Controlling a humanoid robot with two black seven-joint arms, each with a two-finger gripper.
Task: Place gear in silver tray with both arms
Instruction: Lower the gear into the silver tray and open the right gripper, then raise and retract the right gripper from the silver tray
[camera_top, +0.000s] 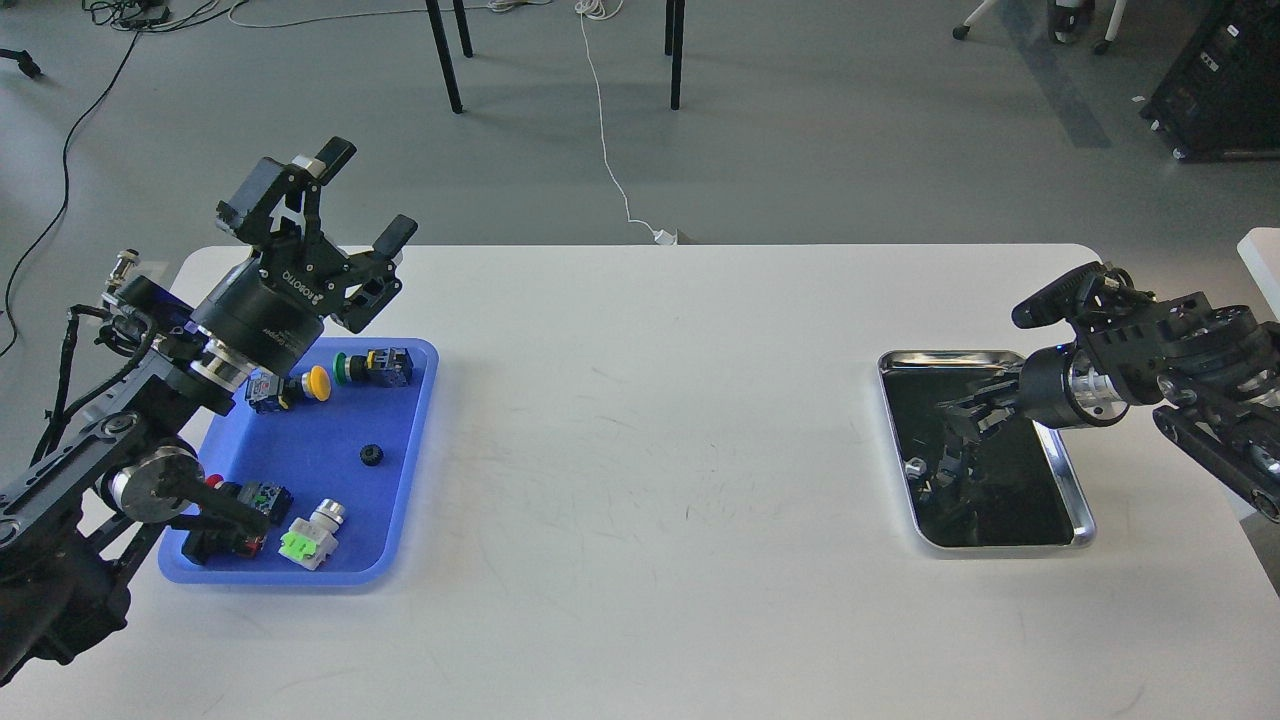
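Note:
A small black gear (372, 454) lies in the middle of the blue plastic tray (415, 420) on the left of the white table. My left gripper (365, 195) is open and empty, raised above the blue tray's far left corner with its fingers pointing up and away. The silver tray (985, 356) lies at the right, its dark bottom reflecting my right arm. My right gripper (1045, 298) hovers low over the silver tray. It is seen side-on and dark, so its fingers cannot be told apart.
The blue tray also holds several push-button switches: a yellow one (316, 383), a green one (350, 367), one with a green block (305, 545) and a red one (215, 483). A small shiny spot (915, 468) shows in the silver tray. Chair legs and cables lie beyond the table.

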